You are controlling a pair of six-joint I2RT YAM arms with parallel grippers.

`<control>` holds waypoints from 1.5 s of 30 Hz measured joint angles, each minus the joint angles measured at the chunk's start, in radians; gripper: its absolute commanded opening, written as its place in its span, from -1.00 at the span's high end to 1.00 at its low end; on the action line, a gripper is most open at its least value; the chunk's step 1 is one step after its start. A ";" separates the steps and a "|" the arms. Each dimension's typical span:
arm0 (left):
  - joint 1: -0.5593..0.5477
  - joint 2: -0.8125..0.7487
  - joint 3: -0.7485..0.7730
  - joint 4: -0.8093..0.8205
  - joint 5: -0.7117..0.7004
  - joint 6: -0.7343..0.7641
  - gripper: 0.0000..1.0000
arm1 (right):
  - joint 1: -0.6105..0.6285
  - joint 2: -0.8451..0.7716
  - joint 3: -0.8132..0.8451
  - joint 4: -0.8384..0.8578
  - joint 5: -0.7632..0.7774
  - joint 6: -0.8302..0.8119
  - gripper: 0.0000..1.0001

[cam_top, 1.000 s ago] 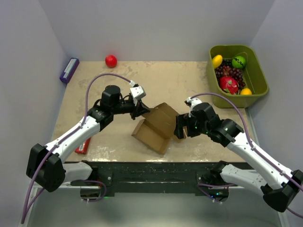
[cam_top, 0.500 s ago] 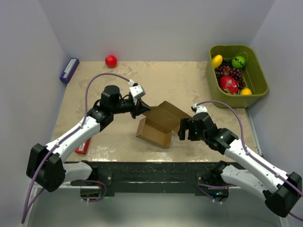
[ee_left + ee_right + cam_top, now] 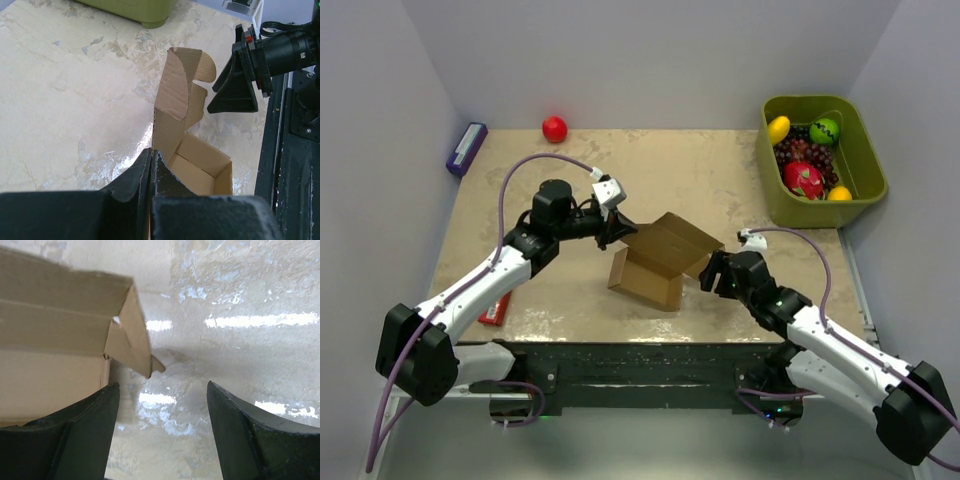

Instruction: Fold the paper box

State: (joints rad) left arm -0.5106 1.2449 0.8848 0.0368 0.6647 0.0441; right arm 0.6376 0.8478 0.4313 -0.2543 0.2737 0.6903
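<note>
Paper box (image 3: pixel 655 262) pinched by left pincer (image 3: pixel 151 153), right pincer (image 3: pixel 162 390) agape just beside it

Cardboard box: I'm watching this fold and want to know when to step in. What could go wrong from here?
1. The left hand pinches only one thin edge of the box; a push from the right could twist it or pull it free.
2. The right hand is open beside the loose side flap, holding nothing; moving in, it might crumple that flap instead of tucking it.
</note>
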 measured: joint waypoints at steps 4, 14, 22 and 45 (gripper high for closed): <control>0.000 0.000 0.000 0.000 0.000 0.000 1.00 | -0.017 -0.005 -0.048 0.113 0.007 0.002 -0.44; 0.000 0.000 0.000 0.000 0.001 0.000 1.00 | -0.024 -0.004 -0.092 0.320 -0.003 -0.071 -0.32; 0.001 0.000 0.000 0.001 0.003 0.000 1.00 | -0.030 0.050 -0.093 0.391 -0.035 -0.109 -0.01; 0.008 0.029 0.000 0.044 -0.016 -0.007 1.00 | -0.032 0.067 -0.090 0.397 -0.109 -0.116 0.95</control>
State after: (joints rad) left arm -0.5022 1.2743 0.8848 0.0811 0.6483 0.0368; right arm 0.6056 0.9150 0.3408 0.1429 0.1650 0.5739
